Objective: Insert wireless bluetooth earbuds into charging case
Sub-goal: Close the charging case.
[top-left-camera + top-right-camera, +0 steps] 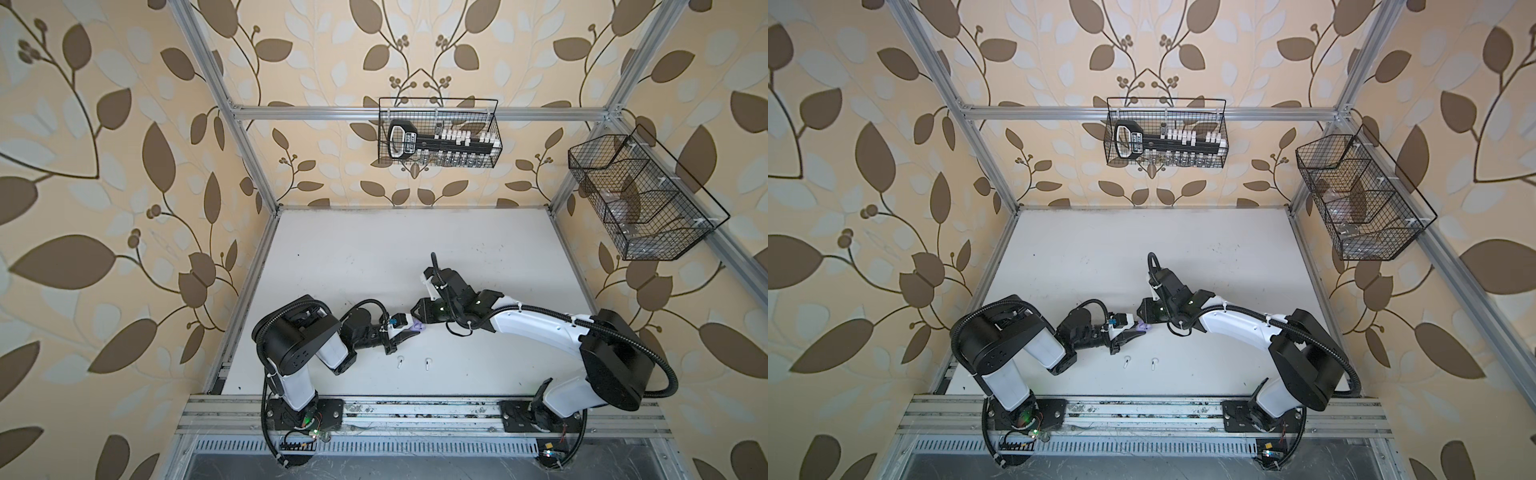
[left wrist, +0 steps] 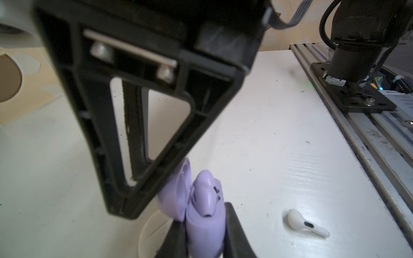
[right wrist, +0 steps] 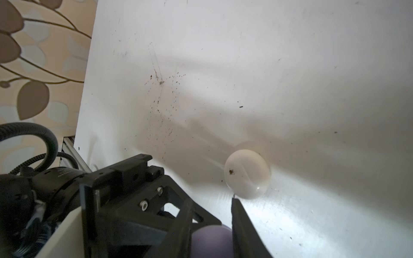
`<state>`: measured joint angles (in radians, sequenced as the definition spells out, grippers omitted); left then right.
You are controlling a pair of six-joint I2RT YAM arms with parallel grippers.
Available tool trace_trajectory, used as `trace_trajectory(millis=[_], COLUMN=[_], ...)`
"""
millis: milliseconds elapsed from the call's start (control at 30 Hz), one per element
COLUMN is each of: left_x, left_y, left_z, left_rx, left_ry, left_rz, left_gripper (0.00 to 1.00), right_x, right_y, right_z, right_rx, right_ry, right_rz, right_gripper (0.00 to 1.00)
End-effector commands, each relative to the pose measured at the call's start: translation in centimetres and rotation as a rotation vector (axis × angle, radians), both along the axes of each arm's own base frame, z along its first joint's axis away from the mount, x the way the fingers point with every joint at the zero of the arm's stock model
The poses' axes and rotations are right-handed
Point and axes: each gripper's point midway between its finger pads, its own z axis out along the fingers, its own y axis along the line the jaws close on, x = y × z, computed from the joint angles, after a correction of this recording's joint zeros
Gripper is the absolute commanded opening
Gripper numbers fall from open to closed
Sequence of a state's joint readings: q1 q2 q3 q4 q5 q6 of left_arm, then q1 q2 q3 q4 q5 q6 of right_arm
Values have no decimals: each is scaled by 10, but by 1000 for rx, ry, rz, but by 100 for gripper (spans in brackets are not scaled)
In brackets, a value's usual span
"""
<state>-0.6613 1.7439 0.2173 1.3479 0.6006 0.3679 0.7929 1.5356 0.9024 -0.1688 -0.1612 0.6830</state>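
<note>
My left gripper (image 2: 204, 232) is shut on the lavender charging case (image 2: 206, 225), held just above the table with its lid (image 2: 177, 189) hinged open. Lavender earbuds (image 2: 206, 196) sit in the case. My right gripper (image 3: 210, 200) hangs right at the lid, its jaws a narrow gap apart. The lavender case (image 3: 211, 241) shows through that gap; I cannot tell if a finger touches it. In both top views the two grippers (image 1: 401, 332) (image 1: 417, 313) meet mid-table. Two white earbuds (image 1: 400, 362) (image 1: 427, 363) lie loose in front of them; one white earbud (image 2: 306, 225) shows in the left wrist view.
A closed round white case (image 3: 247, 174) lies on the table just past my right fingertips. Two wire baskets (image 1: 438, 133) (image 1: 640, 195) hang on the back and right frame. The aluminium rail (image 1: 415, 409) with both arm bases runs along the front edge.
</note>
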Motion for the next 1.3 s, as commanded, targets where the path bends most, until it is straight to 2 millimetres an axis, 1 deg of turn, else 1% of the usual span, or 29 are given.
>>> trace_trajectory(millis=[0, 400, 633, 867, 933, 1033, 1167, 1267], left_x=[1, 7, 11, 12, 13, 14, 16, 24], left_y=[-4, -3, -3, -2, -2, -2, -2, -1], left_z=[16, 17, 18, 18, 17, 18, 19, 23], left_rx=[-42, -44, -46, -45, -44, -45, -49, -63], left_ry=[-80, -76, -77, -75, -73, -72, -68, -50], left_rz=[-13, 17, 34, 40, 43, 49, 62, 106], left_gripper=[12, 12, 12, 12, 12, 12, 12, 12], right_x=[-13, -27, -41, -43, -40, -35, -33, -36], right_y=[8, -3, -5, -10, -16, -33, -66, -97], right_z=[-4, -4, -13, -4, 2, 11, 20, 22], right_rx=[-10, -9, -14, 2, 43, 65, 87, 50], right_ry=[31, 8, 8, -33, -4, -33, -67, -103], right_rz=[53, 57, 81, 71, -27, -90, -183, -258], right_gripper=[30, 30, 30, 30, 30, 33, 37, 41])
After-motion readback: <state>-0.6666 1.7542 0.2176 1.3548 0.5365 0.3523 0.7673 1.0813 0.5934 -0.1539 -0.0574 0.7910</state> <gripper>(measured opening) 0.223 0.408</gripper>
